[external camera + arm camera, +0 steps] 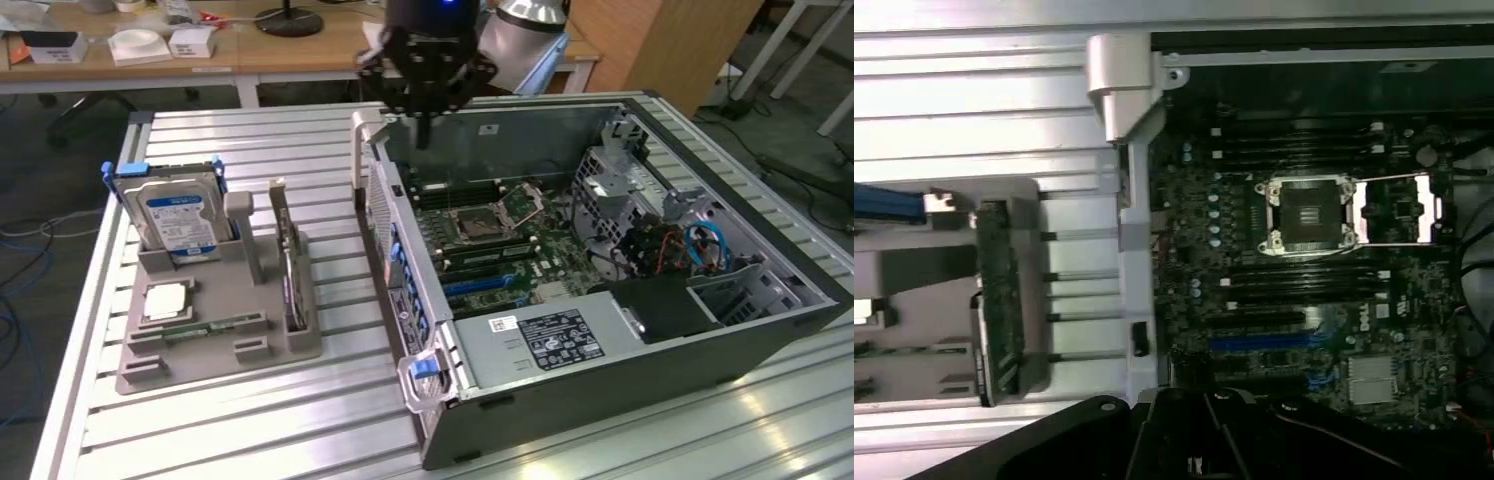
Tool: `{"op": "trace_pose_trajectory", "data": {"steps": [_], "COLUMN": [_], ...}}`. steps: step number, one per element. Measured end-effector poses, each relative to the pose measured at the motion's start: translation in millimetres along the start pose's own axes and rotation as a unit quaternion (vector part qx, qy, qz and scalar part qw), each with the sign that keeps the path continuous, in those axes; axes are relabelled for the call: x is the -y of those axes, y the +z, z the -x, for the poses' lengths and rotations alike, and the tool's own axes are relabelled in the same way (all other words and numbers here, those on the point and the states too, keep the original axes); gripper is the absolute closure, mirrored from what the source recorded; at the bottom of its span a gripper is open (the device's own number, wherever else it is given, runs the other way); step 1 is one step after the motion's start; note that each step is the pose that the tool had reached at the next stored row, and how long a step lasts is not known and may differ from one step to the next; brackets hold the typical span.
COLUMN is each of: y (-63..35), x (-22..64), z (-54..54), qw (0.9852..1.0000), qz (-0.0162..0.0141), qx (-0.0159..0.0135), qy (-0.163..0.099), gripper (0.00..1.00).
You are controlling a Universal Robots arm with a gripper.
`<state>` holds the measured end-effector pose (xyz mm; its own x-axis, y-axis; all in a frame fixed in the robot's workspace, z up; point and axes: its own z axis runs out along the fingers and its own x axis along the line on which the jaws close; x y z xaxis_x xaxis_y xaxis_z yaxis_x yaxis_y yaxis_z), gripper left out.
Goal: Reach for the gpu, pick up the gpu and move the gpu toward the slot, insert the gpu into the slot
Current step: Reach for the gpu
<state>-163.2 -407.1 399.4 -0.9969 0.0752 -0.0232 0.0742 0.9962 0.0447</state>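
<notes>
Step in hand: the reach for the gpu is, as I judge it, only getting under way; picking up and inserting are not yet done.
Gripper: the gripper is hanging at the upper middle of the exterior view, over the far edge of the open computer case. Its fingers are pressed together and carrying nothing.
Gpu: it is standing on edge in the grey holder at the left of the exterior view, near the hard drive and well apart from the gripper.
Slot: the slot, which I take to be the blue connector on the motherboard, is lying bare at the middle of the exterior view.
Next move calls for: probably travelling toward the exterior view's left, clearing the case wall, parting the fingers and lining them up with the card's thin upper edge.
</notes>
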Motion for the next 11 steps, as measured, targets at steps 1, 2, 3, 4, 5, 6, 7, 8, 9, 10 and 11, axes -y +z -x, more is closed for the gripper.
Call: {"op": "trace_pose_trajectory", "data": {"steps": [1,2,3,4,5,6,7,8,9,10,11], "y": [1.6,3.2,4.5,5.6,6.5,7.2,7.5,7.5,7.5,7.5,7.5], "x": [-2.3,-4.4,-6.4,-8.0,-9.3,-10.4,-10.9,-11.0,-11.0,-11.0,-11.0], "z": [9.8,18.2,25.2,30.9,35.2,38.4,40.1,40.5,40.5,40.5,40.5], "qw": [1.0,1.0,1.0,1.0,1.0,1.0,1.0,1.0,1.0,1.0,1.0], "qz": [0.0,0.0001,0.0,0.0001,0.0002,0.0003,0.0002,0.0002,0.0002,0.0002,0.0001], "qx": [0.0,0.0001,0.0,0.0,0.0001,0.0001,0.0001,0.0,0.0001,0.0001,0.0001], "qy": [0.0,0.0,0.0,0.0,0.0,0.0,0.0,0.0,0.0,0.0,0.0], "gripper": [0.9,0.9,0.9,0.9,0.9,0.9,0.9,0.9,0.9,0.9,0.9]}}
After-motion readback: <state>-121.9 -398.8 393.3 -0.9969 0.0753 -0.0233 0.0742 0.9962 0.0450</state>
